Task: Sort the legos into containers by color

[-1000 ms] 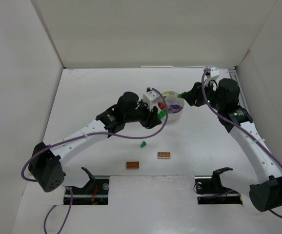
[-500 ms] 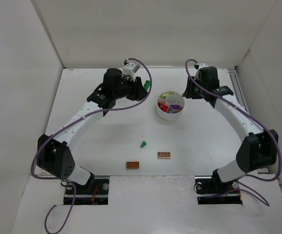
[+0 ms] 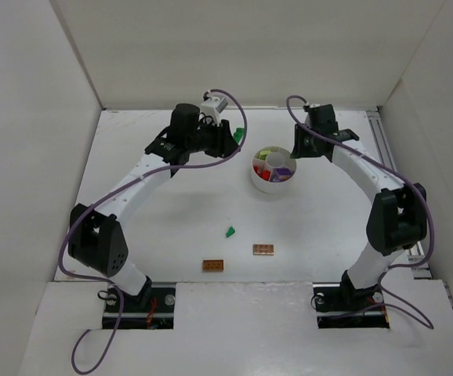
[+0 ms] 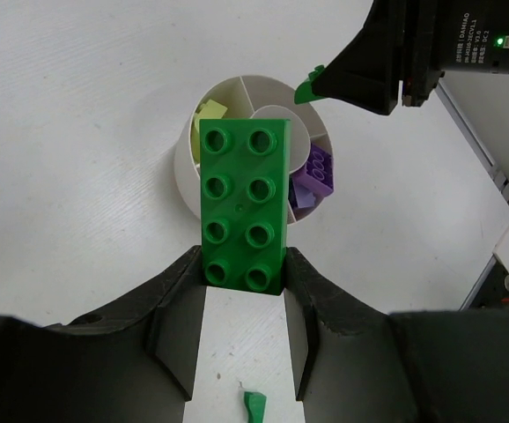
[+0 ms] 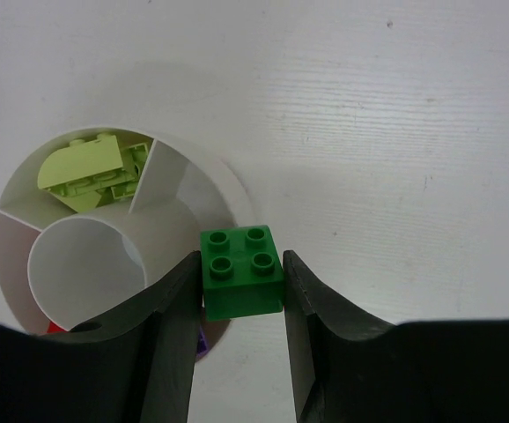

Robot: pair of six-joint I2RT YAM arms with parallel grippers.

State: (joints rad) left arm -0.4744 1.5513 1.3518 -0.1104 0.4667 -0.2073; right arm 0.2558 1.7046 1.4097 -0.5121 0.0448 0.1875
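Okay, my left gripper (image 4: 244,269) pinches long green eight-stud plastic brick (image 4: 243,198), right gripper (image 5: 241,275) pinches small green four-stud brick (image 5: 241,264), near round white dish (image 3: 269,185).

Glossy green plastic forms the eight-stud brick (image 4: 242,207) and four-stud brick (image 5: 241,269); the dish (image 4: 184,172) is smooth white plastic, the bench (image 4: 78,132) matt.

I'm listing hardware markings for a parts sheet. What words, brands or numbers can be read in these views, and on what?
"DAMIAO": white print on the black motor housing at the top right of the left wrist view.
Finer print beside it: too small to read.
No print shows on the long green brick, the square green brick or the white dish.
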